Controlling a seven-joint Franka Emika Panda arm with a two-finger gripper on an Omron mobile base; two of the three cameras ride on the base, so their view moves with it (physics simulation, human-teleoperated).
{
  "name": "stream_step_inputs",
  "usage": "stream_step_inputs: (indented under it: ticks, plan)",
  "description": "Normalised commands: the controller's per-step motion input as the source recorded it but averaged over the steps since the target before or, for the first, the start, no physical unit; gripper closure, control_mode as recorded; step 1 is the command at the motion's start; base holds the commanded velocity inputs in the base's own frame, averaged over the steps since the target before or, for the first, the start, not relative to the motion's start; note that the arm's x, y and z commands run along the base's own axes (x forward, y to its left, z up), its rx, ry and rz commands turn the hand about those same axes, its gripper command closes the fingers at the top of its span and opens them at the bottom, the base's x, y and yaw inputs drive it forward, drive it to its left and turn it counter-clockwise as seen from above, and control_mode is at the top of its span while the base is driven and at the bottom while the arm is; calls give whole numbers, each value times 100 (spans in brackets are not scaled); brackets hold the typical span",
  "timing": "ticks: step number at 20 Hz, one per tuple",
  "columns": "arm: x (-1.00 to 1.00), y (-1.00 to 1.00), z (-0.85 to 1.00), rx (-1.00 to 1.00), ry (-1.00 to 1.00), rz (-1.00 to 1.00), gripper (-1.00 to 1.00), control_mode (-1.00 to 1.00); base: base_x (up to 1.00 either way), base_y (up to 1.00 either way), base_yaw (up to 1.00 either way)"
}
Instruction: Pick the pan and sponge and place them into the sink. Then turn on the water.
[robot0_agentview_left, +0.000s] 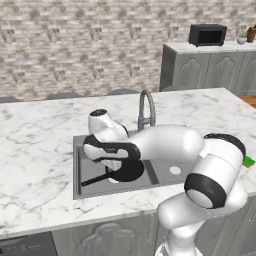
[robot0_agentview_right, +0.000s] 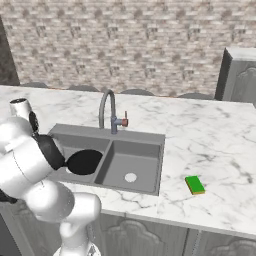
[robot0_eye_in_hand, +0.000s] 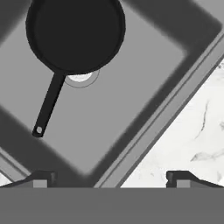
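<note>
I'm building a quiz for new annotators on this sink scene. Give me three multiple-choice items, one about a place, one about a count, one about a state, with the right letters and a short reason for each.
1. Where does the pan lie?
A. in a basin of the sink
B. on the marble counter
C. on the cabinet by the wall

2. How many basins does the sink have?
A. one
B. two
C. three

3. How does the end effector stand?
A. shut on the pan's handle
B. shut on the sponge
C. open, holding nothing

Answers:
1 A, the pan rests on the basin floor, partly over its drain.
2 B, a divider splits the sink into two basins, each with a drain.
3 C, the fingertips stand wide apart above the basin, with the pan lying free and the sponge on the counter beside the sink.
</note>
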Motion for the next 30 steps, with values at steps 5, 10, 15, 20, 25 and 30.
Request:
stream_step_inputs:
  ticks: [5, 10, 15, 20, 25, 30]
  plan:
    - [-59, -82, 100, -16, 0, 29, -100, -100, 0, 0, 0]
    - [-36, -100, 100, -5, -2, 34, -100, -100, 0, 0, 0]
    - [-52, -100, 69, 0, -9, 30, -100, -100, 0, 0, 0]
    - [-33, -100, 32, 0, -6, 30, -100, -100, 0, 0, 0]
    - [-11, -100, 20, 0, -2, 29, -100, -100, 0, 0, 0]
    - [0, -100, 12, 0, 0, 27, -100, -100, 0, 0, 0]
